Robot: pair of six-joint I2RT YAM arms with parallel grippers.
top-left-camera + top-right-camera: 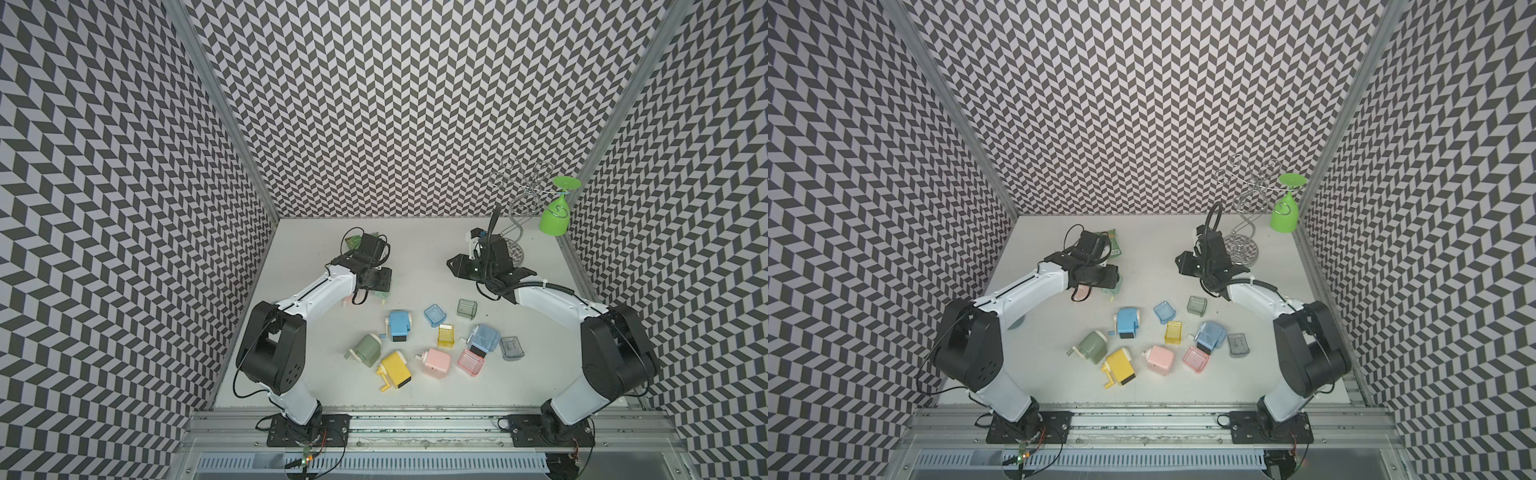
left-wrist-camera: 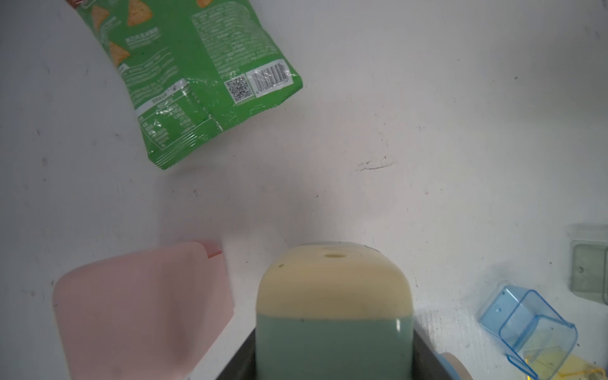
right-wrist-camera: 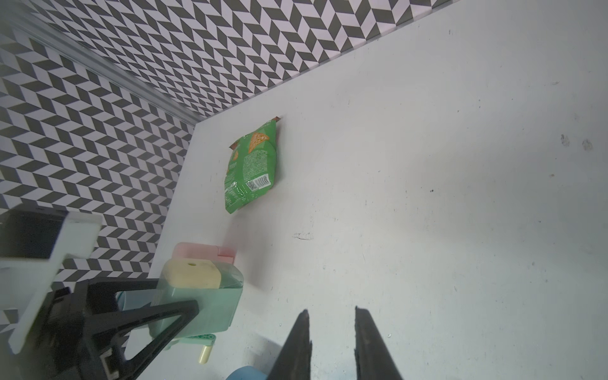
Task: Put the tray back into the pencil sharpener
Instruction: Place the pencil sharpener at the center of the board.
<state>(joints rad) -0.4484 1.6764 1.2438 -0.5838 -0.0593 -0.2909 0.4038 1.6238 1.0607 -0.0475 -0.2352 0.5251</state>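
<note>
Gripping the mint-green pencil sharpener (image 2: 332, 296), the left gripper (image 2: 332, 358) is clamped on it toward the surface's (image 1: 415, 249) back-left corner. Right gripper (image 3: 331, 311) hangs empty, jaws slightly apart. A loose greenish tray (image 1: 466, 308) sits nearer the right edge, well apart.

Walls (image 1: 415, 104) are black-and-white chevron, table (image 1: 415, 257) white, snack bag (image 2: 204, 82) green, one pencil sharpener (image 2: 334, 312) mint-and-cream.

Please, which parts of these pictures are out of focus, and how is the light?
Left wrist: green sharpener and pink sharpener are near and soft, bag sharper. Right wrist: right tool dark, left arm blurred up close, table sharp. Both top views: even light, only faint shadows.
</note>
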